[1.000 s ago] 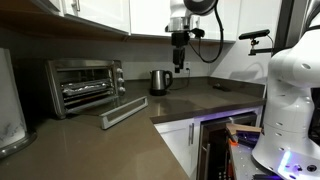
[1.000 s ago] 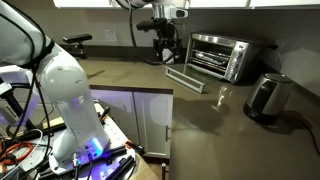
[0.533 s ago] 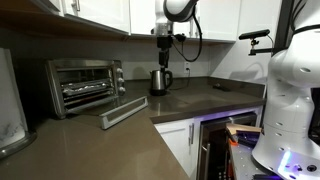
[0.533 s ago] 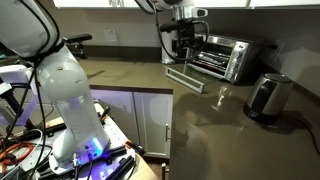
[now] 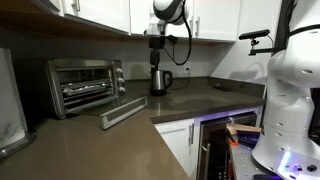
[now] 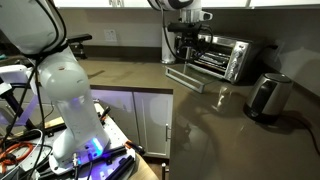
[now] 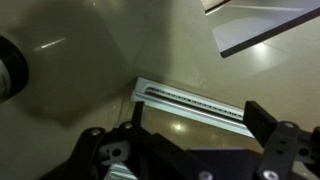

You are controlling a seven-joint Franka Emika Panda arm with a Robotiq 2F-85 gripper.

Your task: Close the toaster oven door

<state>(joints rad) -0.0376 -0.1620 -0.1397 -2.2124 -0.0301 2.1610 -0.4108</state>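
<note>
The toaster oven (image 5: 85, 86) (image 6: 222, 55) stands on the brown counter against the wall in both exterior views. The toaster oven door (image 5: 125, 112) (image 6: 187, 78) lies folded down flat in front of it. My gripper (image 5: 157, 45) (image 6: 182, 40) hangs well above the counter, near the door's outer end, pointing down. The wrist view looks straight down on the door's silver frame edge (image 7: 190, 98), and my gripper (image 7: 199, 116) is open, with one black finger (image 7: 262, 120) on each side of the picture and nothing between them.
A steel kettle (image 5: 159, 82) (image 6: 268, 97) stands on the counter beside the oven. White wall cabinets (image 5: 110, 12) hang above. The robot's white base (image 5: 290, 156) (image 6: 73, 149) sits at the counter's open end, on a stand.
The arm has moved a short way toward the oven and is now above the folded-down door. The door and kettle have not moved.
</note>
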